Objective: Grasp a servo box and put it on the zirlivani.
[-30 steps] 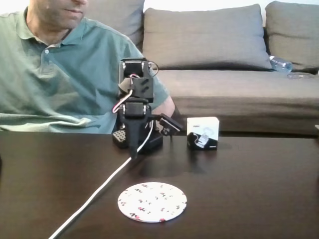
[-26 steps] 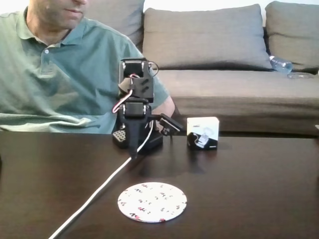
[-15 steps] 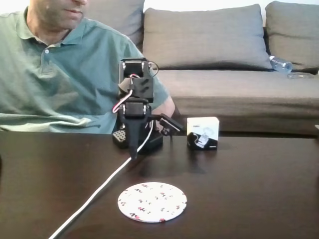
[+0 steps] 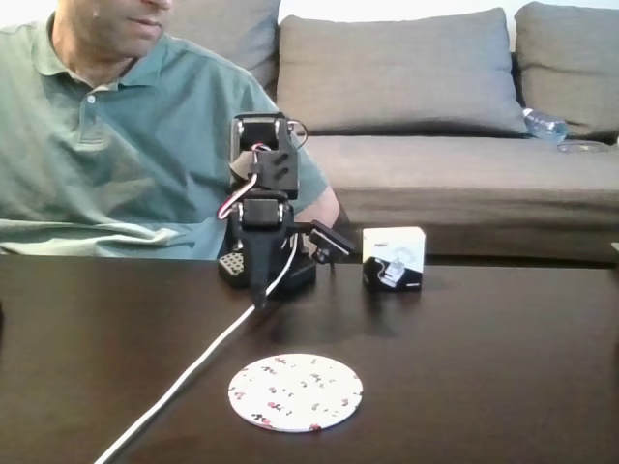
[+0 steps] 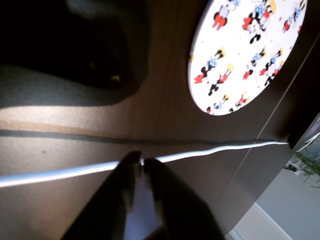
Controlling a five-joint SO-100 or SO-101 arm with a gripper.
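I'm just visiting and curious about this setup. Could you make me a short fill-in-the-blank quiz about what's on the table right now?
1. The servo box stands on the dark ____, apart from the disc.
2. The zirlivani has nothing resting on it and its shape is ____.
3. A white ____ runs across the table past the hand.
4. In the wrist view the hand's fingertips are nearly ____ and hold nothing.

Missing words: table; round; cable; closed

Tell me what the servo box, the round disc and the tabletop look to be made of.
Servo box: likely printed cardboard, matte white with a black band and crisp folded edges. Round disc: a thin, flat white sheet with printed cartoon figures, smooth; possibly coated board or plastic, hard to tell. Table: dark brown wood or veneer, semi-gloss, with faint grain in the wrist view and soft reflections.
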